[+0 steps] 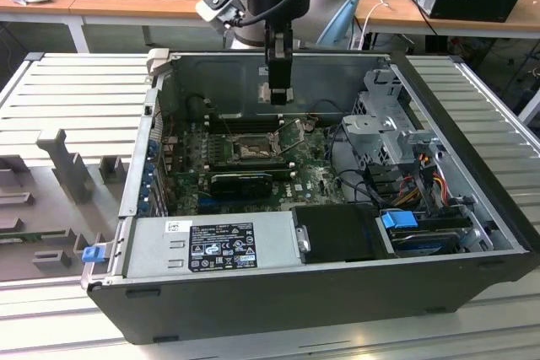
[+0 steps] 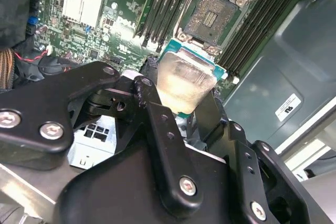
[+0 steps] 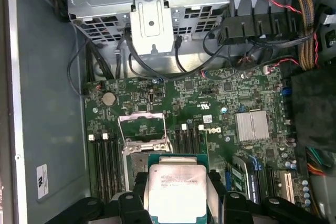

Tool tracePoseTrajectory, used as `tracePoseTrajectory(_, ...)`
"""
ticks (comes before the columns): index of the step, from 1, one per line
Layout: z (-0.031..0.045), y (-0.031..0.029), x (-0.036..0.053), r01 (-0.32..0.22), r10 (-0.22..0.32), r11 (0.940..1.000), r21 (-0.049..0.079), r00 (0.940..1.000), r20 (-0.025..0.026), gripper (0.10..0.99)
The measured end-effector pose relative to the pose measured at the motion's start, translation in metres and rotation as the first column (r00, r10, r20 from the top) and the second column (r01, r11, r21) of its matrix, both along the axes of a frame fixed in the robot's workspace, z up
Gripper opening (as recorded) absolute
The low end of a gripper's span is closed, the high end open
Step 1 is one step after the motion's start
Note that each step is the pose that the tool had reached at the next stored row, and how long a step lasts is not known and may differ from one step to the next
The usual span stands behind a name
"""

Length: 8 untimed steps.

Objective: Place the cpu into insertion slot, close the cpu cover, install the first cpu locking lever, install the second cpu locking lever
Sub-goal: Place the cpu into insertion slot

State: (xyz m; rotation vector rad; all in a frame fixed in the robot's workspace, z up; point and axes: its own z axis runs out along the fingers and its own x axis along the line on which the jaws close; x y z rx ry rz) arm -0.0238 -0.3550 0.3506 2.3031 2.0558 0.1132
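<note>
A: What is your gripper doing?

B: My gripper (image 3: 177,198) is clamped on the cpu (image 3: 176,182), pinching it by two opposite edges. Both wrist views show its pale metal face.

A: Where is that over the board?

B: In the exterior view I see the gripper hanging inside the open computer case (image 1: 337,292), held up off the green circuit board (image 1: 312,170), near the case's back wall. In the second wrist view the insertion slot (image 2: 212,17) lies just beyond the cpu, with its dark centre bare.

A: And the cover?

B: In the first wrist view the cpu cover (image 3: 142,127) stands lifted off the slot, just past the cpu. Long black memory slots (image 2: 163,3) run along both sides of the slot. The case rests on a ribbed grey tabletop (image 1: 76,90).
</note>
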Motion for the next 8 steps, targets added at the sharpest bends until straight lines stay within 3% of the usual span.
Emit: tracePoseTrajectory(8, -0.0131, 0.0, -0.0003, 0.0, 0.0, 1.0, 0.0, 1.0, 0.0, 0.529)
